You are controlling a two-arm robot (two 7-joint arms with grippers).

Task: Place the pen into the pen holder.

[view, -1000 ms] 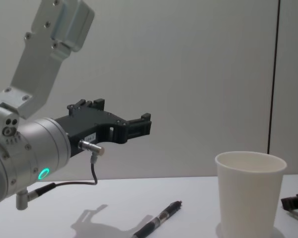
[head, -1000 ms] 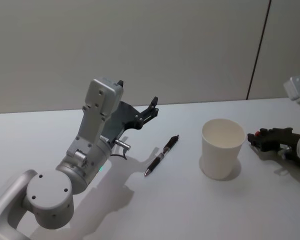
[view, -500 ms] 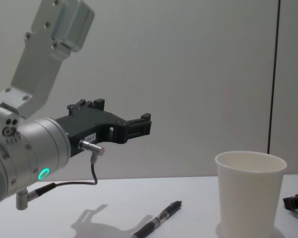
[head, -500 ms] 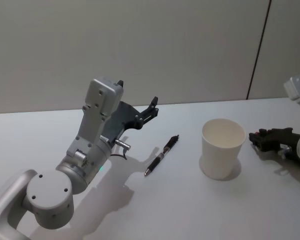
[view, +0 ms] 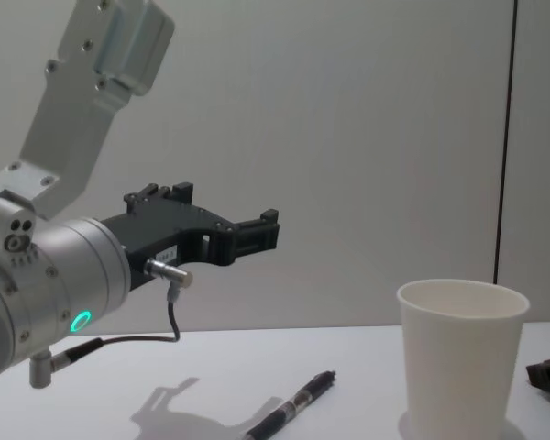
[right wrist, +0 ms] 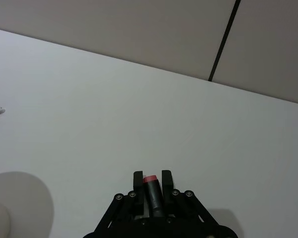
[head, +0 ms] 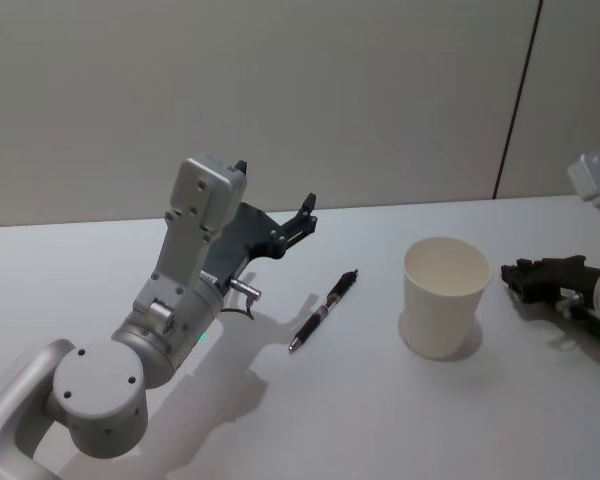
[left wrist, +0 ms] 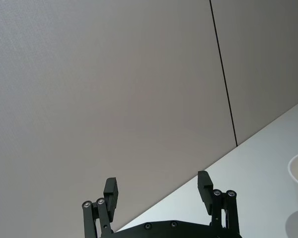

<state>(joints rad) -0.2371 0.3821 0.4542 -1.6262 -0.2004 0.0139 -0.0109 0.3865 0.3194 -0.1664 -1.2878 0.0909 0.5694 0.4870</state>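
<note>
Left gripper hangs spread above the table, right gripper pinches a red-tipped piece beside the cup, and the pen lies ungrasped, so everything remains.

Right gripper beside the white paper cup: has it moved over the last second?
No. The right gripper has stayed in place beside the white paper cup; only its jaws have closed further.

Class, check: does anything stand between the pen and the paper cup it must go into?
Nothing visible does. Bare table separates the pen from the pen holder. The open left hand hangs above the table, left of the pen; the right hand sits right of the holder.
</note>
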